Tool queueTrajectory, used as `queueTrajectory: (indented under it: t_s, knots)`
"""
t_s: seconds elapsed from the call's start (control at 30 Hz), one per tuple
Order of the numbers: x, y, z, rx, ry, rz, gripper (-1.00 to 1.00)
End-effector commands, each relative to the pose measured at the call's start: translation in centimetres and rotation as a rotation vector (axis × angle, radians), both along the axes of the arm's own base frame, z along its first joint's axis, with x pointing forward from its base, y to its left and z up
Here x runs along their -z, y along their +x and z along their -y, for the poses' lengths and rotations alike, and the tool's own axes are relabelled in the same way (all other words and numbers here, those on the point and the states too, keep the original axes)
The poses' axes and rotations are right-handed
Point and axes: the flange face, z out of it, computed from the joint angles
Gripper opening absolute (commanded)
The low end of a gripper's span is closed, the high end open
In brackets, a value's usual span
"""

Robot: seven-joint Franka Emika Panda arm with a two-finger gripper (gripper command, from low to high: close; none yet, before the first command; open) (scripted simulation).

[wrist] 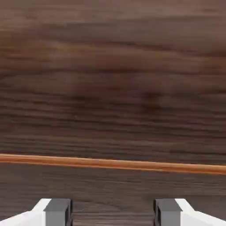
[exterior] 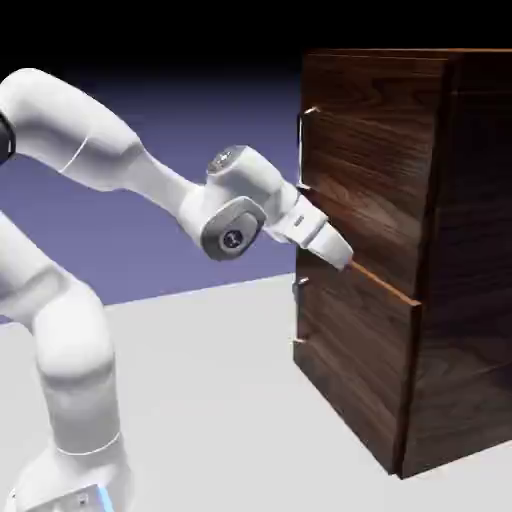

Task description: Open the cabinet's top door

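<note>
One white robot arm reaches to one tall brown cabinet point(exterior: 400, 250) with two doors.

Two doors sit one on top of the other, and each has one small silver handle on its left edge. The top door point(exterior: 365, 160) has a thin upright handle point(exterior: 303, 150), and the lower door point(exterior: 350, 370) has a shorter one point(exterior: 298, 315). A thin orange line point(wrist: 113, 163) runs between the two doors. The gripper point(exterior: 335, 245) is right up against the wood near that line, below the top handle. In the hand view, its two grey fingertips point(wrist: 58, 211) stand wide apart with nothing between them, only wood ahead. The cabinet stands on a pale floor.
</note>
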Motion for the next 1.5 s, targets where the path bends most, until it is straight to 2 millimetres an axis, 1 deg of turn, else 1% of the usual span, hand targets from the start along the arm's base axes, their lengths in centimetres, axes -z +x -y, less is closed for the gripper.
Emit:
queueTrajectory:
  t_s: [0.0, 0.2, 0.4, 0.6, 0.77, 0.97, 1.13, 1.3, 1.47]
  knots:
    - [-0.8, -0.1, 0.0, 0.043, 0.049, 0.019, 0.0]
    - [-5.0, -0.9, -0.1, 0.28, 0.353, 0.13, 0.0]
    - [-8.5, -2.2, -0.8, 0.478, 0.673, 0.231, 0.0]
    - [-11.1, -3.6, -2.1, 0.639, 1.006, 0.315, 0.0]
    - [-12.6, -4.8, -3.6, 0.746, 1.291, 0.363, 0.0]
    - [-13.5, -6.1, -6.0, 0.847, 1.636, 0.39, 0.0]
    - [-13.3, -6.8, -8.3, 0.912, 1.924, 0.38, 0.0]
    - [-12.4, -7.1, -10.8, 0.966, 2.208, 0.34, 0.0]
    - [-10.8, -7.0, -13.4, 1.014, 2.486, 0.268, 0.0]
